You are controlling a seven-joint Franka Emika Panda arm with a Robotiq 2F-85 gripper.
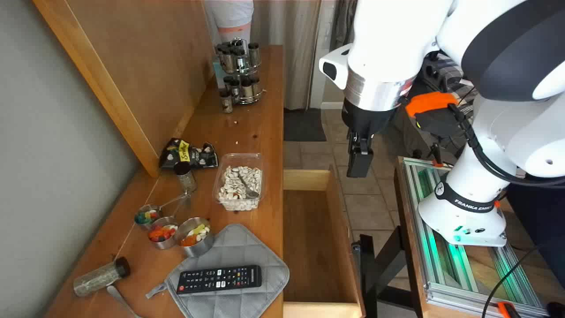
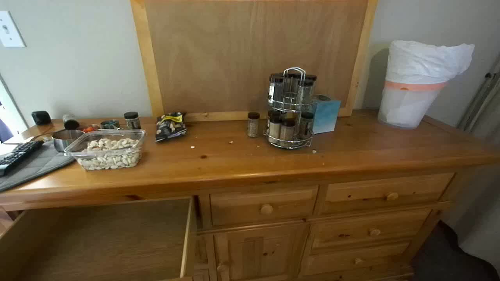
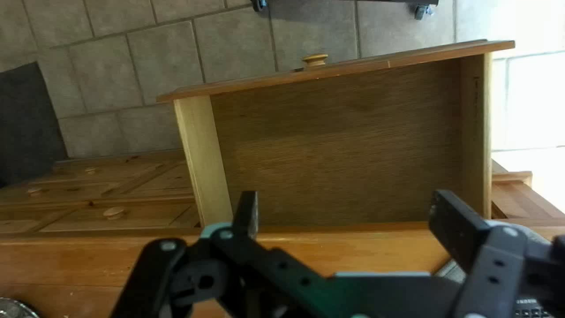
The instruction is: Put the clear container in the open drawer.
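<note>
The clear container [image 1: 239, 183], a see-through box with pale bits and a spoon in it, stands on the wooden counter near its front edge. It also shows in an exterior view [image 2: 107, 150]. In the wrist view its rim shows at the bottom, partly hidden behind my gripper. The open drawer [image 1: 304, 238] is pulled out below the counter edge beside the container, and its inside is bare in both exterior views [image 2: 105, 238] and in the wrist view [image 3: 340, 150]. My gripper [image 1: 359, 168] hangs in the air past the drawer's front panel, apart from the container. In the wrist view my gripper [image 3: 342, 205] is open with nothing between its fingers.
A grey pot holder [image 1: 238, 249] with a black remote [image 1: 219, 279] lies on the counter near the container. Metal measuring cups [image 1: 196, 238], a spice jar [image 1: 185, 176] and a black bag [image 1: 190, 154] stand close by. A spice rack [image 2: 290, 111] stands farther along.
</note>
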